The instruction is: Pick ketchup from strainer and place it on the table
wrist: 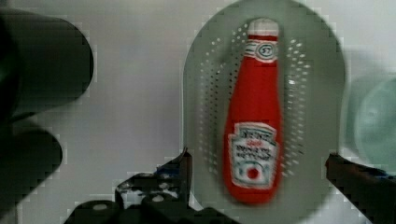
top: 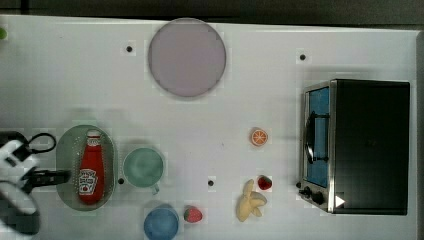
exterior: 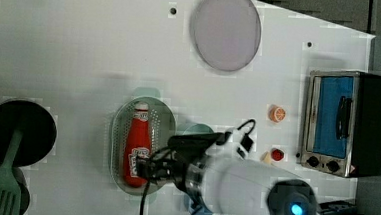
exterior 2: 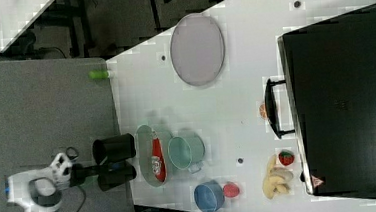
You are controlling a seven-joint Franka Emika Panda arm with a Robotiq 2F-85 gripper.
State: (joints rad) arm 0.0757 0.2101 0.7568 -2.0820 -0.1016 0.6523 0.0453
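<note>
Ketchup point(wrist: 253, 119) lies flat in the strainer point(wrist: 205, 93), cap at 12 o'clock. Gripper point(wrist: 259, 175) is wide open, straddling the label end. I'd drop straight down, centred, then squeeze gently.

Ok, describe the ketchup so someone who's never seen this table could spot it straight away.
On the white table, find the toaster oven at the top view's right, then cross to the opposite end, where a pale green strainer sits beside a green cup. The ketchup lies flat inside it: a long red bottle with white cap and label, far bigger than the strawberries.
</note>
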